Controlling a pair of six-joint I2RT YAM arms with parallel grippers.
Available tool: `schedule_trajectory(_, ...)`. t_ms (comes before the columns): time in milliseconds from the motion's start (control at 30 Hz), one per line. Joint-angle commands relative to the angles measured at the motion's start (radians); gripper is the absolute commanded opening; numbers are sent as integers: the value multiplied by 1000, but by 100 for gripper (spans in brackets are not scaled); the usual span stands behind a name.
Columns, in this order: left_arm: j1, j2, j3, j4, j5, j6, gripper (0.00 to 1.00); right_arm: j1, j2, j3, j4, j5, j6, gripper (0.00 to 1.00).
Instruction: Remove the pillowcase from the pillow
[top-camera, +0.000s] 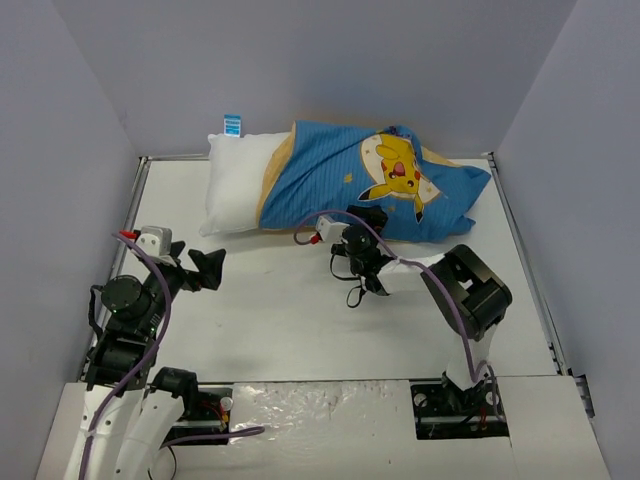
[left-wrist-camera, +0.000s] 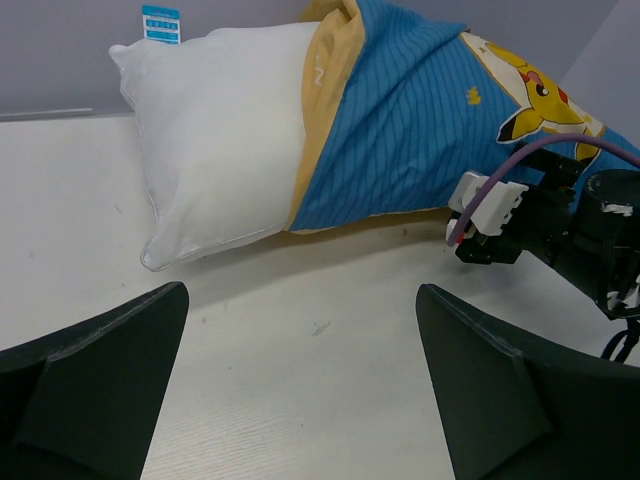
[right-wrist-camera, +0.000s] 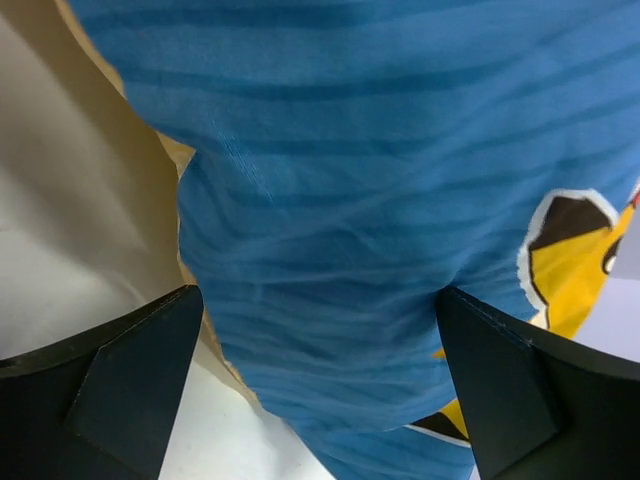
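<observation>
The white pillow (top-camera: 238, 180) lies at the back of the table, its left end bare, with a blue tag (top-camera: 232, 124) at the corner. The blue striped Pikachu pillowcase (top-camera: 345, 175) covers its right part, with the mustard inner side showing at the opening. My left gripper (top-camera: 212, 268) is open and empty over the table, well short of the pillow (left-wrist-camera: 220, 130) and pillowcase (left-wrist-camera: 400, 130). My right gripper (top-camera: 367, 218) is open at the pillowcase's front edge. In the right wrist view the blue fabric (right-wrist-camera: 350, 200) bulges between the spread fingers (right-wrist-camera: 120, 390).
Grey walls enclose the white table (top-camera: 290, 320) on three sides. My right arm (left-wrist-camera: 560, 230) and its purple cable lie across the table in front of the pillowcase. A metal rail (top-camera: 520, 250) runs along the right edge.
</observation>
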Motion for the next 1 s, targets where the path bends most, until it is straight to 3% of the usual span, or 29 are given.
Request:
schedule_trajectory(0, -5, 3, 0, 27, 16, 22, 97, -16, 49, 56, 197, 98, -88, 100)
schedule_trajectory(67, -6, 6, 0, 27, 24, 23, 97, -20, 80, 64, 196, 96, -96, 92)
schedule_trajectory(133, -9, 6, -2, 30, 28, 25, 97, -21, 77, 59, 172, 79, -98, 74)
schedule_trajectory(167, -9, 6, -2, 30, 31, 25, 97, -21, 66, 57, 150, 58, -79, 48)
schedule_trajectory(200, -11, 4, -2, 32, 31, 26, 97, -25, 55, 70, 77, 52, -60, 33)
schedule_trajectory(233, -11, 4, -3, 33, 36, 28, 97, -28, 23, 83, 32, 45, -31, 6)
schedule_trajectory(267, -11, 3, -5, 36, 42, 28, 97, -31, 3, 102, -27, 39, 2, 0)
schedule_trajectory(367, -18, 6, -11, 55, 100, 43, 97, -69, -109, 168, -254, -57, 117, 0)
schedule_trajectory(500, -46, 13, -20, 70, 139, 83, 99, -152, -296, 232, -556, -357, 195, 0)
schedule_trajectory(667, -145, 39, -5, 56, 165, 207, 100, -240, -543, 289, -697, -536, 257, 0)
schedule_trajectory(967, -408, 208, 142, -108, -56, 565, 100, -281, -769, 223, -797, -678, 280, 0)
